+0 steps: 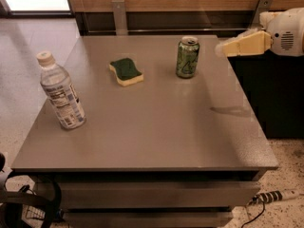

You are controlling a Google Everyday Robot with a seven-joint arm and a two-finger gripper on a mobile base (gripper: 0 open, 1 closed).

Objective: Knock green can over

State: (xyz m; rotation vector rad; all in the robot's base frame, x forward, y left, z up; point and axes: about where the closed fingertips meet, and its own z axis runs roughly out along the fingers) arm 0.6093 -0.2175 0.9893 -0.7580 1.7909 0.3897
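Observation:
The green can (187, 57) stands upright at the back of the grey table (156, 132), right of centre. It has a silver top and pale yellow-green markings. My gripper (222, 48) comes in from the right edge of the view, its pale fingers pointing left toward the can. Its tip hangs above the table's right rear edge, a short gap to the right of the can's upper half, not touching it.
A green-topped yellow sponge (126, 71) lies left of the can. A clear water bottle (61, 92) with a white cap stands near the table's left edge. A wooden wall panel with metal brackets (119, 16) runs behind the table. A power strip (273, 196) lies on the floor at lower right.

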